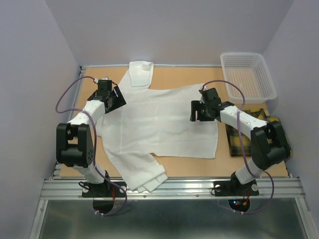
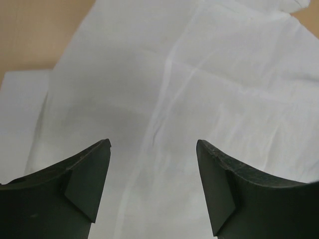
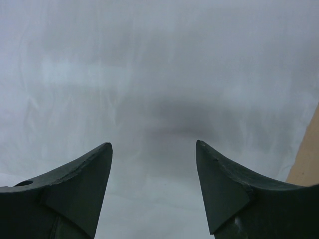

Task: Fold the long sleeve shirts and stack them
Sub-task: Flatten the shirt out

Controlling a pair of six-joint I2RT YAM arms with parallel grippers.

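Note:
The white long sleeve shirt [image 1: 159,124] lies spread flat across the wooden table [image 1: 189,79], one sleeve [image 1: 140,73] reaching to the far edge and the other [image 1: 144,174] hanging toward the near edge. My left gripper [image 1: 115,99] hovers open over the shirt's left side, and its wrist view shows only white cloth [image 2: 199,74] between the fingers [image 2: 89,174]. My right gripper [image 1: 198,110] stands open over the shirt's right part, with nothing but cloth [image 3: 149,64] under it. The yellow-and-dark plaid shirt [image 1: 249,132] lies folded at the right, partly hidden by the right arm.
A white plastic mesh basket [image 1: 247,74] stands at the far right corner. Grey walls enclose the table on three sides. A metal rail [image 1: 169,188] runs along the near edge by the arm bases. Bare tabletop [image 3: 309,159] shows at the right wrist view's edge.

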